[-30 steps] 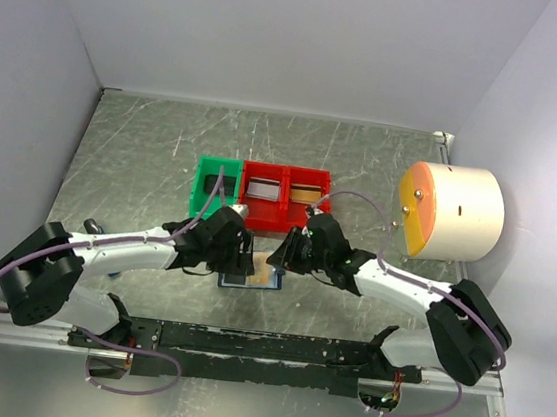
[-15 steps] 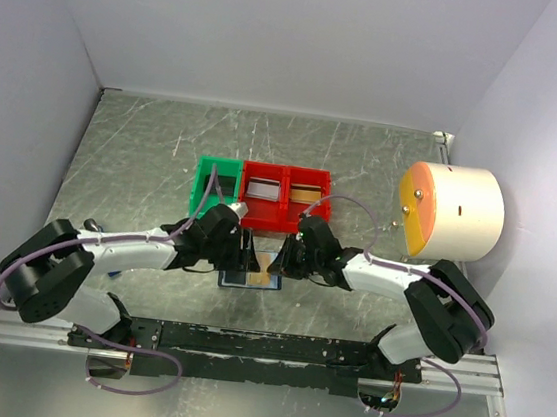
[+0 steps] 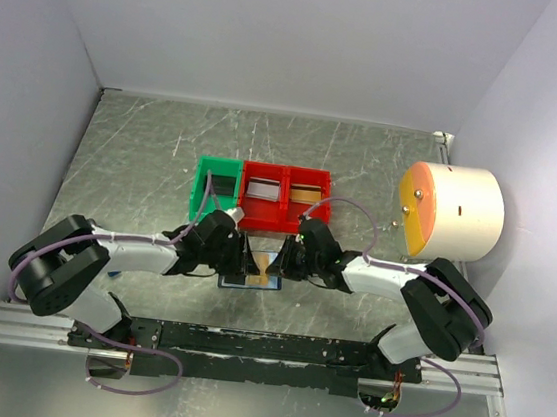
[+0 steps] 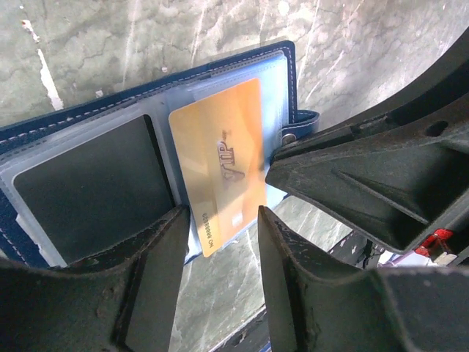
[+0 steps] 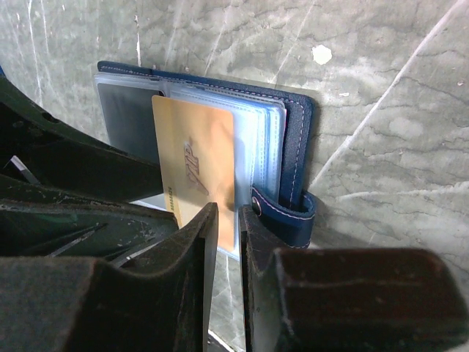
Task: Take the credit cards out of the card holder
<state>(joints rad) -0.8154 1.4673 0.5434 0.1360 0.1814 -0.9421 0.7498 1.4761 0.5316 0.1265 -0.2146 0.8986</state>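
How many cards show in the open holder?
2: a tan-gold card sticking out of the navy folding card holder by its snap tab, a dark card sleeved beside it. Sleeves may hide more.

This looks like a robot test cell in a lab. A grey marble-patterned desk (image 3: 144,153) is boxed in by plain white walls (image 3: 278,37). Two white-and-black machine arms, the left arm (image 3: 118,251) and the right arm (image 3: 391,279), are bolted to a black rail (image 3: 243,343) at the near edge and trail purple cables (image 3: 134,238). A green bin (image 3: 199,198), red bins (image 3: 282,225) and a white drum (image 3: 464,215) with an orange face stand on the desk
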